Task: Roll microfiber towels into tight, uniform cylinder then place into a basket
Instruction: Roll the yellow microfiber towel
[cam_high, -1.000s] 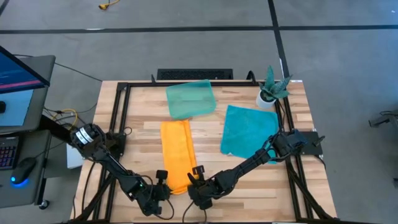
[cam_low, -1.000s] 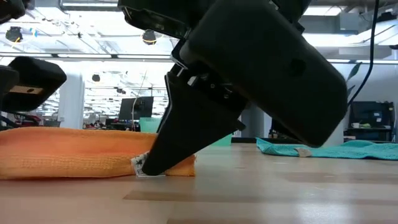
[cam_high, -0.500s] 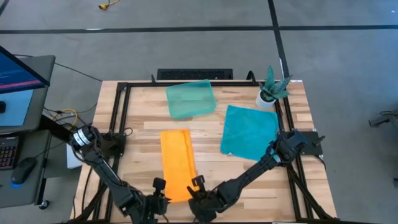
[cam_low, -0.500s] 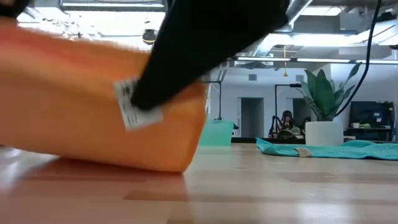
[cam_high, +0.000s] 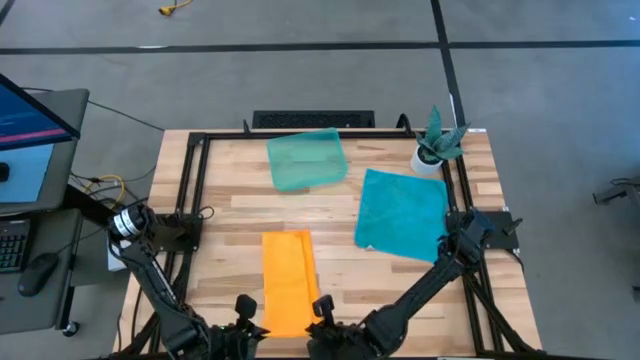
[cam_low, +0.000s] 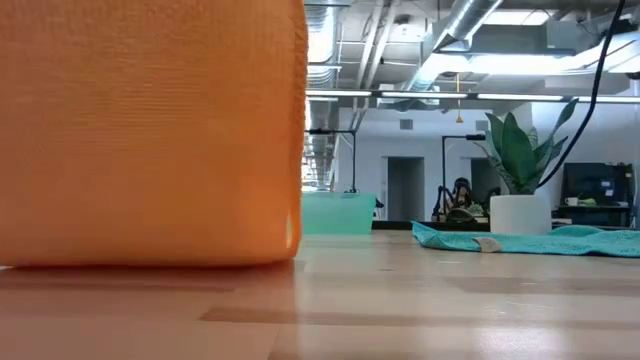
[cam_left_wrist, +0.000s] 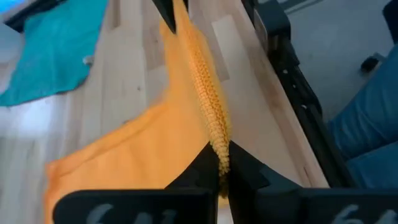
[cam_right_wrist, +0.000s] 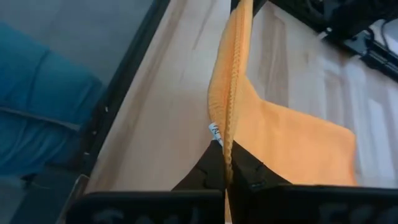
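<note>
The orange towel (cam_high: 287, 281) lay folded into a long strip on the table (cam_high: 220, 215), its near end raised off the wood by both arms at the table's front edge. The left gripper (cam_left_wrist: 222, 169) was clamped on one near corner and the right gripper (cam_right_wrist: 225, 163) on the other, each pinching the hem, with the edge stretched between them. In the low view the raised cloth hung as a flat orange curtain (it filled most of the left half of that picture).

The cloth looked light, soft and limp, likely to sag and wrinkle wherever it was not held taut, so corners or hem seemed the sensible hold, and a small white tag (cam_right_wrist: 214, 131) marked the right-hand corner.

The teal towel (cam_high: 402, 212) lay spread flat towards the right, well apart from the orange one. The basket (cam_high: 306, 160) sat beyond the orange towel, near the far edge. A potted plant (cam_high: 435, 142) stood at the far right corner, just beside the teal towel. Nothing stood between the orange towel and the basket.
</note>
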